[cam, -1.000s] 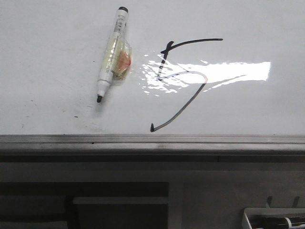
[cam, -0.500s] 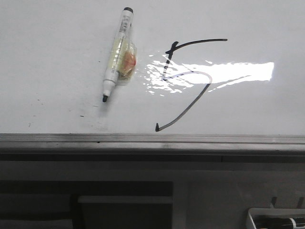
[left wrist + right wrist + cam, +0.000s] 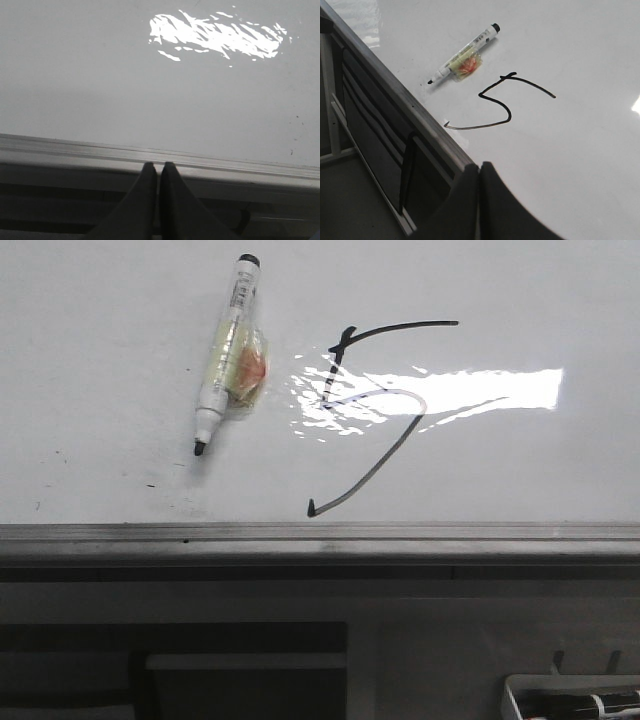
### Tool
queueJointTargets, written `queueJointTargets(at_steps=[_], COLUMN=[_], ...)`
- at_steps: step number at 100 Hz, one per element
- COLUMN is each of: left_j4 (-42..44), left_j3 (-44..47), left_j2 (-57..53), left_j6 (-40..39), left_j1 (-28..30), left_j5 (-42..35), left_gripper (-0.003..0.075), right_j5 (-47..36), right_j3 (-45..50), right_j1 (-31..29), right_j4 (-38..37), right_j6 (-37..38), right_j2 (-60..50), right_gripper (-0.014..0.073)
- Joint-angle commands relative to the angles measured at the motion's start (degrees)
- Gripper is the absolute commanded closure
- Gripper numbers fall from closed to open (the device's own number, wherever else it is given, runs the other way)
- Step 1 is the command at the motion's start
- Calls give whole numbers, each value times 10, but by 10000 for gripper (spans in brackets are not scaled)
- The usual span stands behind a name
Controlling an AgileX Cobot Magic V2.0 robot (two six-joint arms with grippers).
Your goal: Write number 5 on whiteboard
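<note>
We see the number 5 (image 3: pixel 375 410) drawn in black on the whiteboard (image 3: pixel 520 470), its tail ending near the grey edge rail (image 3: pixel 400 532). A marker (image 3: pixel 225 350) lies uncapped on the board just left of it, apart from both arms. Our left gripper (image 3: pixel 158 175) and right gripper (image 3: pixel 479 177) each have fingers pressed together, holding nothing.

Left gripper (image 3: pixel 158 172) fingers pressed together, nothing held. Right gripper (image 3: pixel 479 175) fingers likewise closed, nothing held.
</note>
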Motion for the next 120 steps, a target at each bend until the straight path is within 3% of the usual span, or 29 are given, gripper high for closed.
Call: queueJointTargets(at_steps=[1,37,44,50,58,66,96,120], left_j4=[-4,-4,-4,-4,-4,-4,-4,-4], left_j3=[9,9,9,9,9,9,9,9], left_j2=[-16,-16,-16,-16,-16,-16,-16,-16], left_j6=[2,2,2,2,2,2,2,2], left_j1=[1,1,1,1,1,1,1,1], left_j5=[-42,-42,-42,-42,-42,-42,-42,-42], left_gripper=[741,741,741,741,741,741,741,741], right_j5=[-41,-40,-1,32,10,-47,-302,-185], right_j3=[-14,-14,-13,-4,28,67,231,228], right_j1=[-5,-5,-7,-16,-31,-63,-249,-291], right_j4=[-12,-12,-32,-50,-59,-70,-38,-24], right_j6=[1,1,1,39,130,185,185,185], right_j2=[5,5,4,3,2,2,2,1], right_gripper=[635,635,635,635,635,636,635,635])
